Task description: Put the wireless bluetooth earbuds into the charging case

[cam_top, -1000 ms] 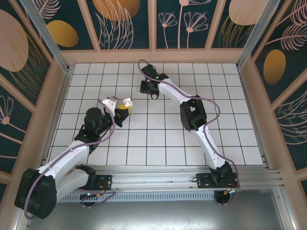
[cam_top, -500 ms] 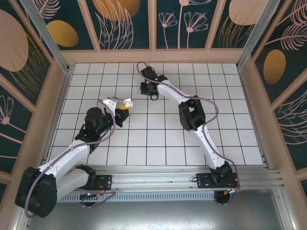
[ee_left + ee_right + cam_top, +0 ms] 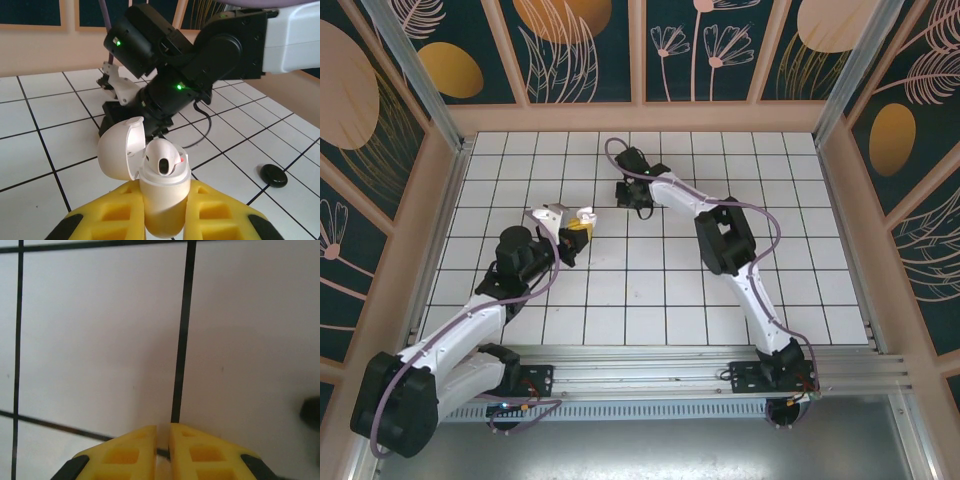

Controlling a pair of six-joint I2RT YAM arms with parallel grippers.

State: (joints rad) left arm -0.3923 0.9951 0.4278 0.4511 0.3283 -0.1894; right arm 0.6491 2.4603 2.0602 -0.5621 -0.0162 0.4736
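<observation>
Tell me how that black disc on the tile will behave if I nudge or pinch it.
The disc looks glossy and rounded, so a nudge would likely send it skating over the smooth tile. It lies low and tiny, so a pinch may squirt it out. Probably rigid and very light.

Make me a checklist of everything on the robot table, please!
Surface: white tiled table with dark grid lines.
Job's things: white charging case, upright, lid open; one white earbud sitting in it.
Clutter: round black disc on a tile.
Grippers: left gripper shut on the case; right gripper low over the tiles, fingers nearly together, unclear if holding anything.
Cables: purple cables run along both arms.
Surroundings: leaf-patterned walls; metal rail at the near edge.
</observation>
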